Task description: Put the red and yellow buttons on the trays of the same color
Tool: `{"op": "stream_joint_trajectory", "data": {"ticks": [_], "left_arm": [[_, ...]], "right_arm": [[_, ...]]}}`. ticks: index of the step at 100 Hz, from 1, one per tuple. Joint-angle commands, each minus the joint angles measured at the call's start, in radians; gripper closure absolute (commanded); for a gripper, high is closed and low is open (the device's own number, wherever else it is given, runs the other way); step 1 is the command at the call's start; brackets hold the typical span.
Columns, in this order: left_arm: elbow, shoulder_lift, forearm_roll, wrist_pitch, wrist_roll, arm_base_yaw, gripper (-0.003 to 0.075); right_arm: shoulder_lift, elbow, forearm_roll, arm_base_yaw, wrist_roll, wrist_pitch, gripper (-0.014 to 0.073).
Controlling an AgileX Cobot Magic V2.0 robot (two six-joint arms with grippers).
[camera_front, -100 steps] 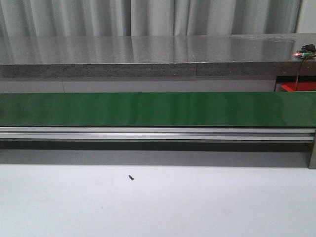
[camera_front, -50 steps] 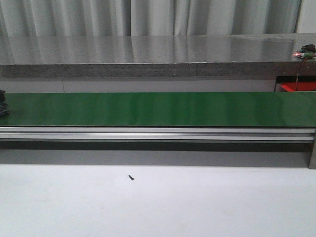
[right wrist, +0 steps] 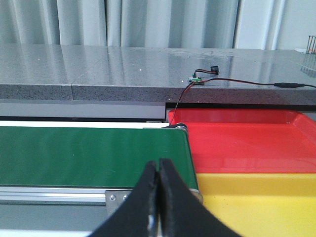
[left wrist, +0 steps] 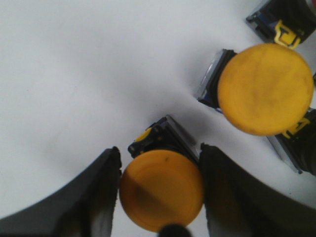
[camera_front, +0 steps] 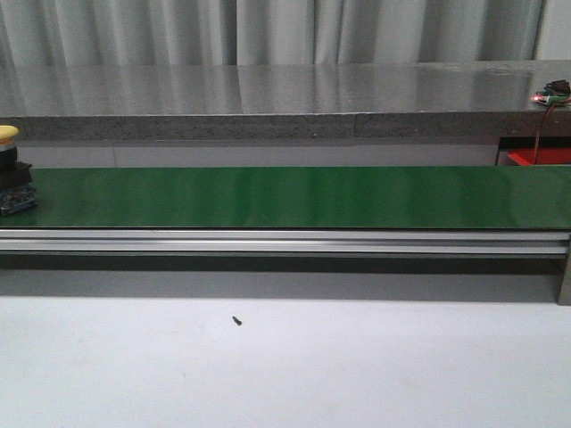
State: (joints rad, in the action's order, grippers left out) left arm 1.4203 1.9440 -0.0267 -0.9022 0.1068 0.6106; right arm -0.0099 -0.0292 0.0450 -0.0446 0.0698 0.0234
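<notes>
grey curtains (camera_front: 268, 31) behind | polished stone counter (camera_front: 268, 98) | white tabletop (camera_front: 285, 366) in front

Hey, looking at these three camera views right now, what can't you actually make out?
- Front view: the yellow button on the green belt is cut by the left edge; neither arm shows.
- Front view: the small dark speck on the table is too small to identify.
- Left wrist view: a third button is cut by the top edge, red cap barely seen.
- Right wrist view: the red tray and yellow tray run off frame; no red button appears.
</notes>
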Motion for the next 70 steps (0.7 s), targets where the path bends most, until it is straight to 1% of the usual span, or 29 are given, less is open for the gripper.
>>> {"op": "stream_joint_trajectory", "data": {"ticks": [1,10,17,34,54,64,70], "left_arm": [[0.029,-0.05,0.006,0.023,0.008,0.002,0.046],[0.029,-0.05,0.008,0.021,0.008,0.002,0.0498],[0.029,-0.052,0.008,0.017,0.008,0.002,0.051],[0.029,-0.106,0.011,-0.023,0.008,0.002,0.0511],[0.03,-0.233,0.014,-0.014,0.008,0.002,0.0511],[0.03,-0.284,0.036,-0.013,0.008,-0.02,0.0511],[0.03,-0.304,0.046,-0.008,0.005,-0.053,0.0511]], "right_arm": [[-0.017,0.019,0.011,-0.006,-0.005,-0.081,0.0661],[-0.017,0.019,0.011,-0.006,-0.005,-0.081,0.0661],[-0.017,0.019,0.011,-0.006,-0.005,-0.081,0.0661],[-0.017,0.019,0.011,-0.006,-0.005,-0.081,0.0661],[-0.017,0.019,0.011,-0.006,-0.005,-0.081,0.0661],[-0.017,0.019,0.011,-0.006,-0.005,-0.081,0.0661],[-0.017,0.019,0.011,-0.006,-0.005,-0.081,0.0661]]}}
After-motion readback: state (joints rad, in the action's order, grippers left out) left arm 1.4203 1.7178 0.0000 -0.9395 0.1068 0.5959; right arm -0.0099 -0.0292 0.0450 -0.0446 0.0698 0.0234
